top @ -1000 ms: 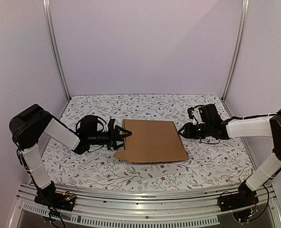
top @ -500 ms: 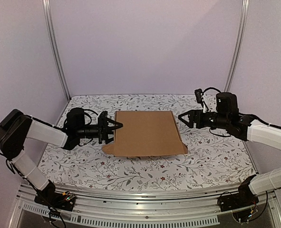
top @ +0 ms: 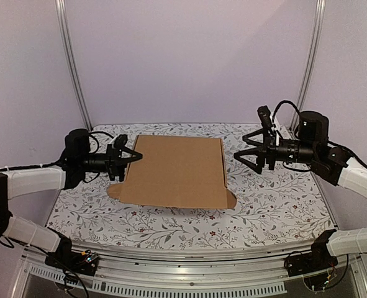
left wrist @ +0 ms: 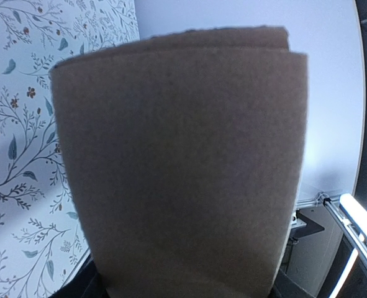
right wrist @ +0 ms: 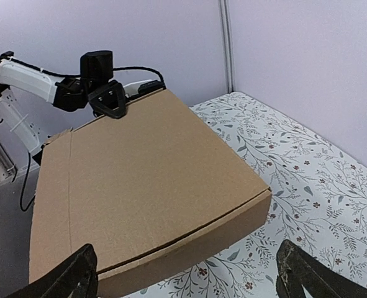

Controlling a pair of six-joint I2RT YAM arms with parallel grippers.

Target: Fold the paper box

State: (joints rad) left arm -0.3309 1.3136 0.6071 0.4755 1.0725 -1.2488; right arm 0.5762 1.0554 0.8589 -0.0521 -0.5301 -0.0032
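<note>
**Closed box held at left edge; right pincer free**

Hidden or unclear: The left wrist view is about half filled by blurred brown cardboard. My left fingers just show at the bottom edge there, and floral desk [top: 276, 205] shows at the left, with the wall, lights and frame at the right. From above, I cannot tell whether the box's left side is lifted off the desk or resting on it. The box's underside is not visible in any view.

Position: The paper box [top: 174, 171] is a shallow closed rectangle in the middle of the desk, lid up. A small tab [top: 115, 190] sticks out at its near left corner and another at its near right.

Pincers: My left pincer [top: 128, 158] is clamped on the box's left edge, with cardboard running between its fingers. My right pincer [top: 248, 155] is spread wide and grips nothing. Its fingertips [right wrist: 77, 273] show only at the bottom corners of the right wrist view.

Edges and room: A band of bare desk separates the right pincer from the box's right side wall. The box's far edge sits near the back wall, and more desk shows along its near edge.
</note>
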